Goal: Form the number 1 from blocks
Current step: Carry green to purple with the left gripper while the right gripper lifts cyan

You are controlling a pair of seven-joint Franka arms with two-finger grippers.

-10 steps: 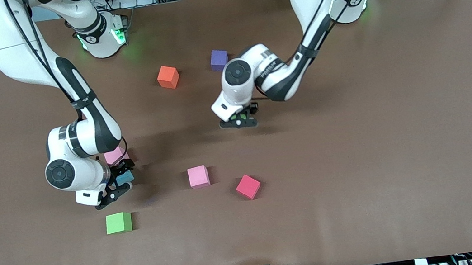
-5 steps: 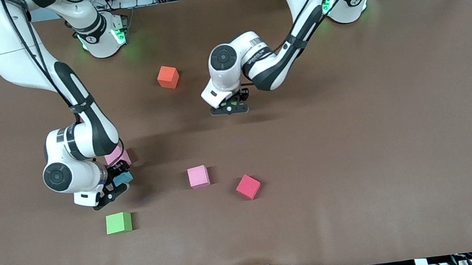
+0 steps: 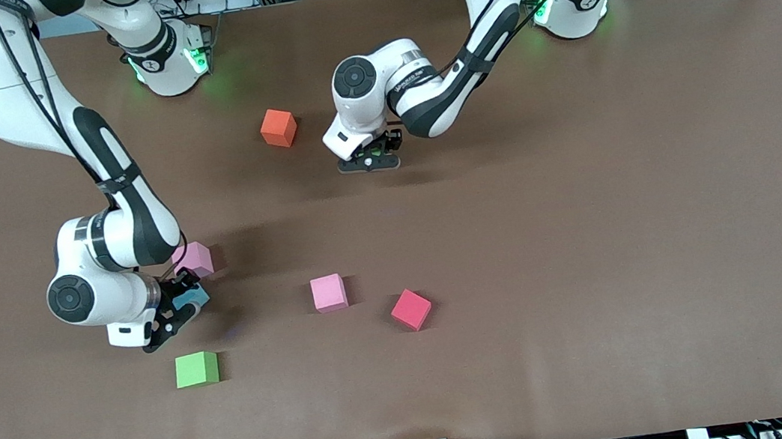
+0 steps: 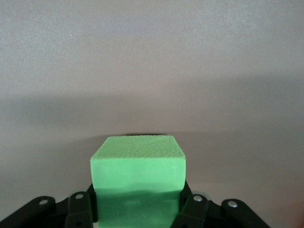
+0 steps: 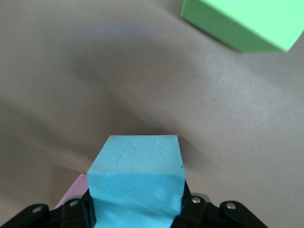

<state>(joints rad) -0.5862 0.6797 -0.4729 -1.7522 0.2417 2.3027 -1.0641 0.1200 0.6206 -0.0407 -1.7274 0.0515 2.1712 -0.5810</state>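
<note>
1. Brown and matte, the table has a plain, slightly grainy cover, so the small cubes stand flat on it and do not slide.
2. At the right arm's end, the right gripper hangs low over the table, its fingers closing on the blue block; the wrist view shows the block's top face faintly dented, like soft foam. I judge it is being gripped this way to be carried to its place in the figure.
3. Just beside that gripper a pink block stands on the table, and a green block lies nearer to the front camera. Both have sharp edges and dull faces.
4. Toward the middle, a second pink block and a red block stand near each other but apart, the red one turned at an angle. No figure 1 is formed yet, in my judgement.
5. Farther from the camera, the orange block waits alone.
6. Near it, the left gripper is over bare table with its fingers closed on another green block, finely pebbled on top.
7. I cannot see the purple block.
</note>
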